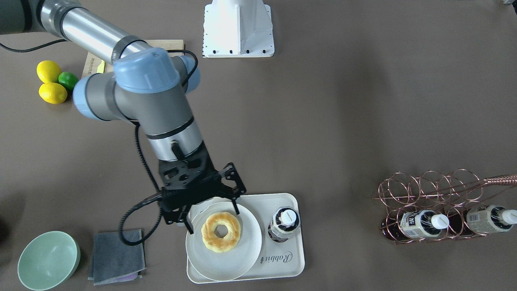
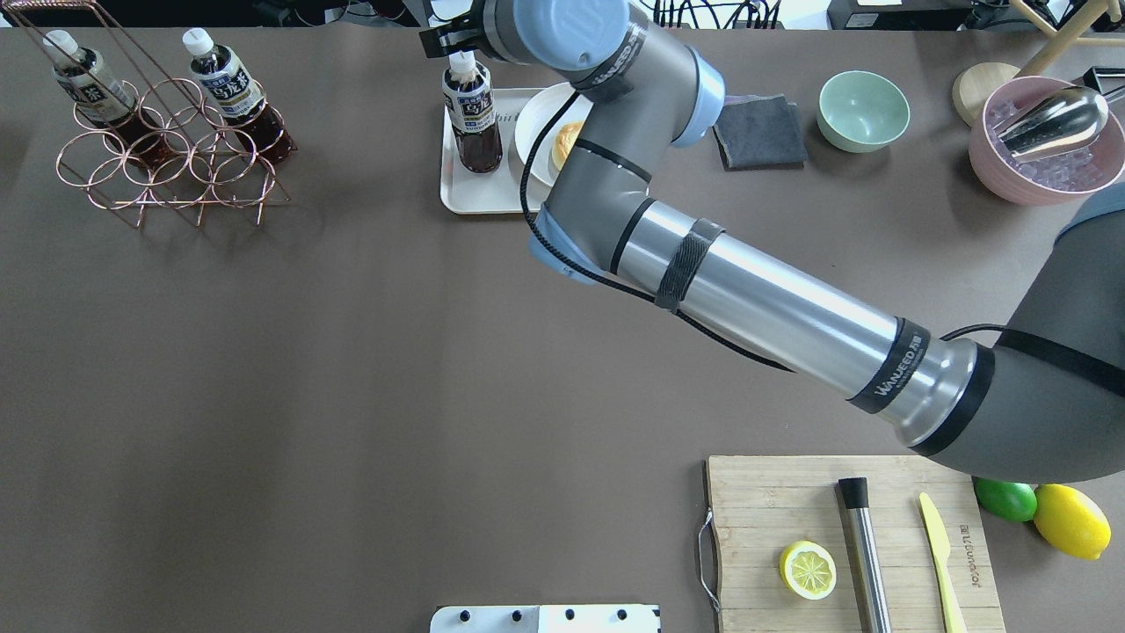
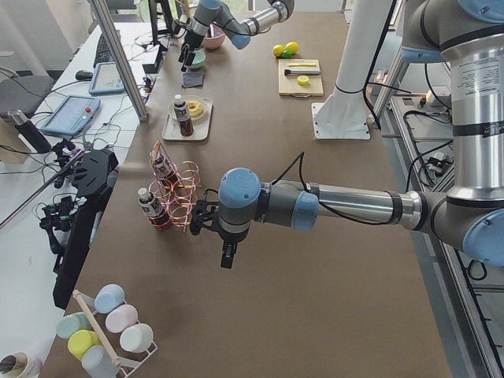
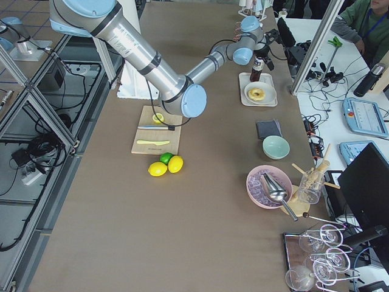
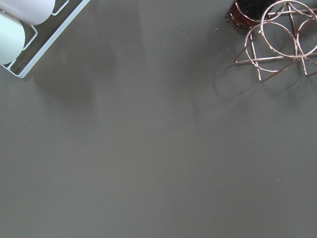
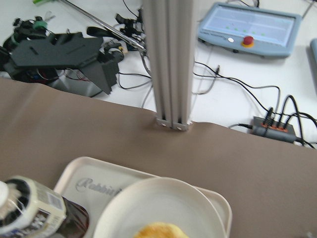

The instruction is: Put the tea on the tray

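Note:
The tea bottle (image 1: 284,224) stands upright on the off-white "Rabbit" tray (image 1: 282,266), white cap up, beside a round plate (image 1: 226,262) with a ring pastry (image 1: 221,231). It also shows in the overhead view (image 2: 472,114) and in the right wrist view (image 6: 34,215). My right gripper (image 1: 214,222) hangs open and empty over the plate, apart from the bottle. My left gripper (image 3: 228,256) shows only in the exterior left view, low over the table beside the wire rack; I cannot tell if it is open or shut.
A copper wire rack (image 1: 444,206) holds two alike bottles (image 1: 422,222). A green bowl (image 1: 48,260) and grey cloth (image 1: 116,256) lie by the tray. Lemons and a lime (image 1: 68,80), a cutting board (image 2: 844,536) and a pink ice bowl (image 2: 1037,145) are farther off.

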`<action>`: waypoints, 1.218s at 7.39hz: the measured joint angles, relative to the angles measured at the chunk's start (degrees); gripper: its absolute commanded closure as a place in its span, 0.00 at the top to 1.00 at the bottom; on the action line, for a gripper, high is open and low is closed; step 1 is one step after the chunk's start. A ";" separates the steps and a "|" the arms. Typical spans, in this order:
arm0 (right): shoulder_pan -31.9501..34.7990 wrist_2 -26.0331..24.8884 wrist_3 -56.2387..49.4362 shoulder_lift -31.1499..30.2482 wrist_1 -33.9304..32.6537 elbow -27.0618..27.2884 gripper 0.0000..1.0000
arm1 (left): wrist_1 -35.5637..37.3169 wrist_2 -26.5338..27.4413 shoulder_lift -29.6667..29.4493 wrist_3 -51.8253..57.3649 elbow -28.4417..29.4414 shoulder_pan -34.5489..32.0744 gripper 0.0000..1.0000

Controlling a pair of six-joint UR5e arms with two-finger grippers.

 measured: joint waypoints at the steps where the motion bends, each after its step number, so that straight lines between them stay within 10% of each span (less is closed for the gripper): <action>1: 4.57 8.04 -0.16 -4.93 -5.50 4.63 1.00 | 0.08 1.40 1.10 0.02 -0.07 0.08 0.98; 5: 17.59 21.45 -12.28 -33.00 -20.10 26.65 1.00 | 0.13 4.61 5.77 0.09 0.00 1.30 0.98; 9: 27.16 13.49 -45.71 -51.05 -33.57 28.82 1.00 | 0.13 3.88 5.70 0.07 -0.34 1.38 0.98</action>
